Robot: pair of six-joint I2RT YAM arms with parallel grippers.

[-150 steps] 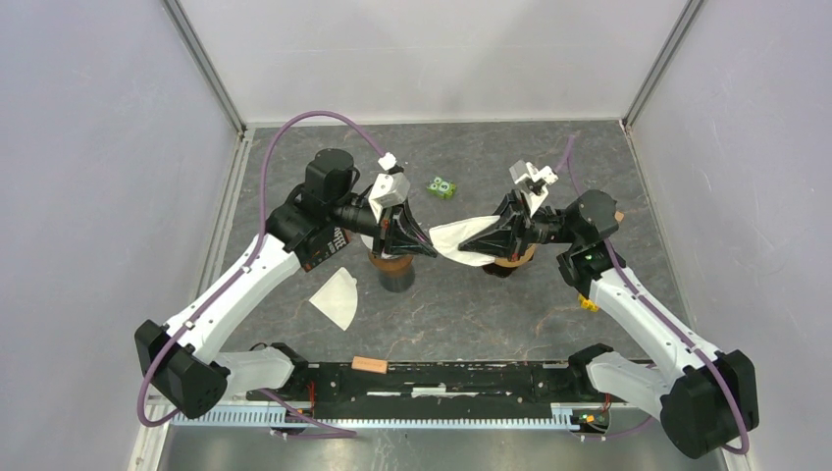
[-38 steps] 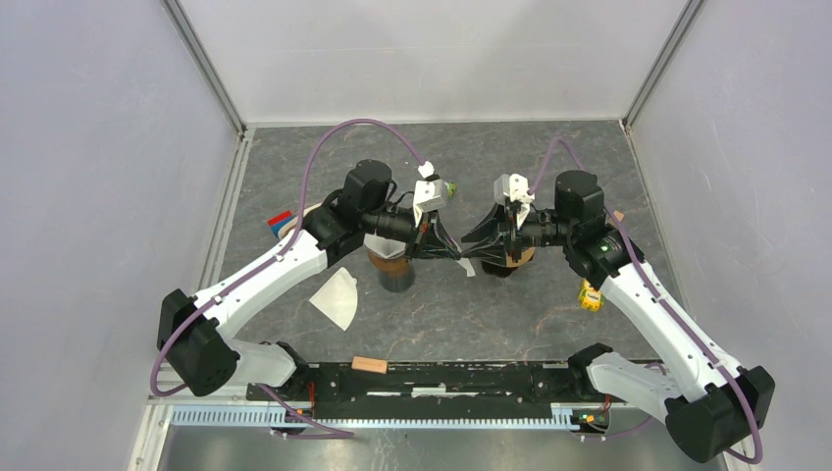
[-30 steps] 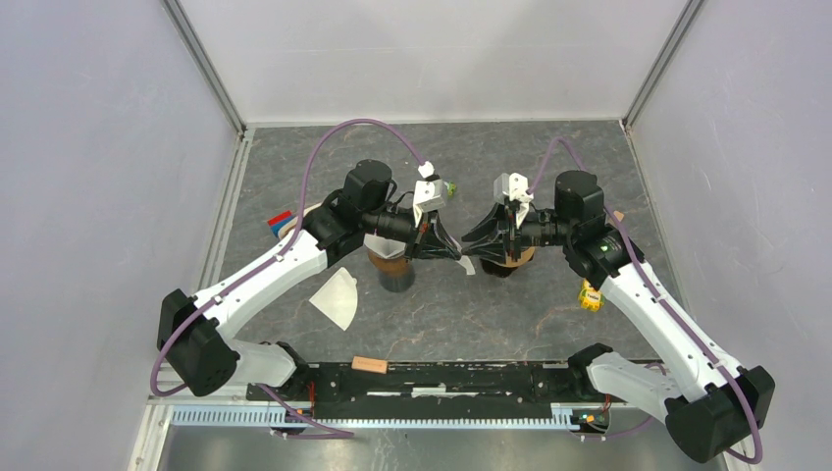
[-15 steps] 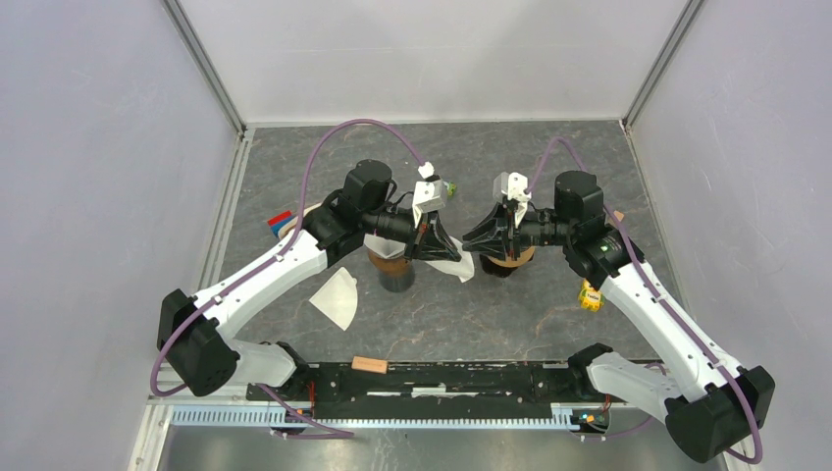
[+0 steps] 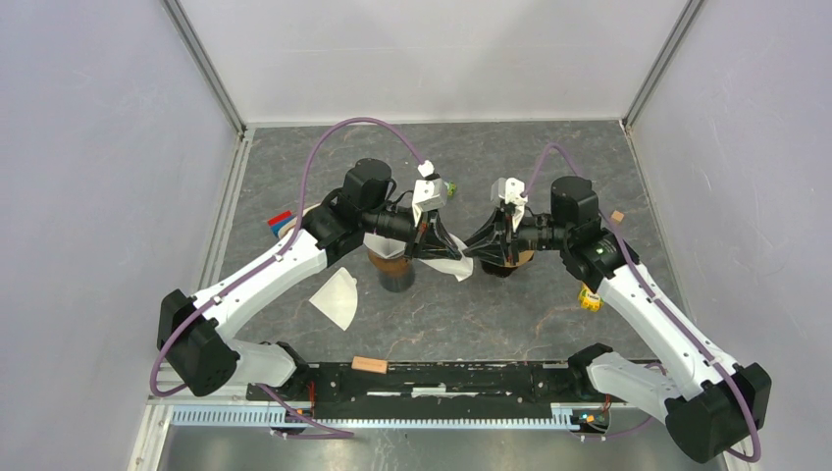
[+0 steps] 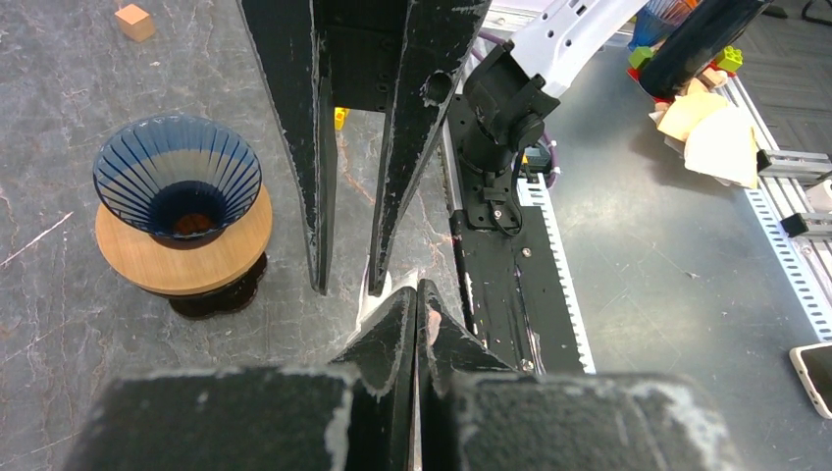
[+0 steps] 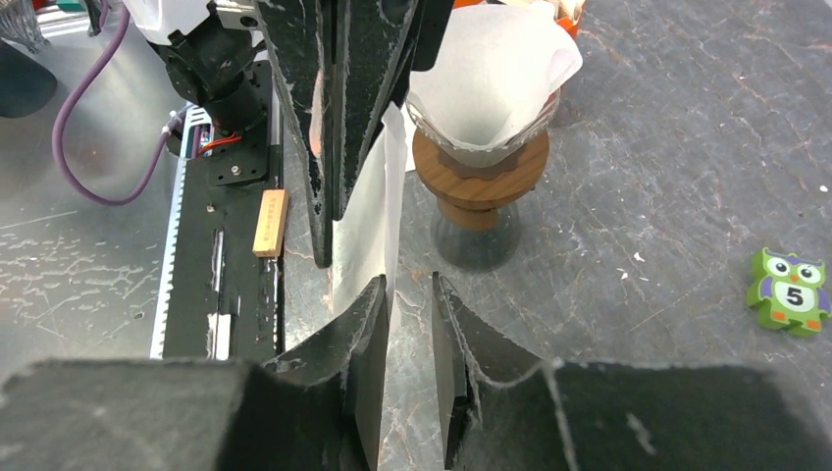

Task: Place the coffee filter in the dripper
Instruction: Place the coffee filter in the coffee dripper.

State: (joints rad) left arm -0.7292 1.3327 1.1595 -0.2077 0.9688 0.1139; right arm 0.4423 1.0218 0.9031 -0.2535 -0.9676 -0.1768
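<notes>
My left gripper (image 5: 457,253) is shut on the top edge of a white paper coffee filter (image 5: 458,268), which hangs above the table between two stands. In the right wrist view the filter (image 7: 368,216) hangs down from the left gripper (image 7: 329,240). My right gripper (image 7: 410,283) faces it with its jaws open. The sheet's edge lies at the inner face of the left-hand finger (image 7: 365,319). The empty blue dripper (image 6: 177,182) sits on a wooden ring just behind the right gripper (image 6: 345,289). From above, the arm hides most of that dripper (image 5: 525,258).
A second dripper (image 7: 481,162) on a wooden ring over a glass holds a filter and stands under the left arm. A spare filter (image 5: 337,297) lies front left. Around are a green owl block (image 7: 788,291), a wooden bar (image 5: 370,365), a small cube (image 5: 618,216) and a yellow piece (image 5: 590,299).
The right gripper's jaws have narrowed and it has edged left toward the left gripper. The hanging filter has turned and shows wider from above than a second ago.
</notes>
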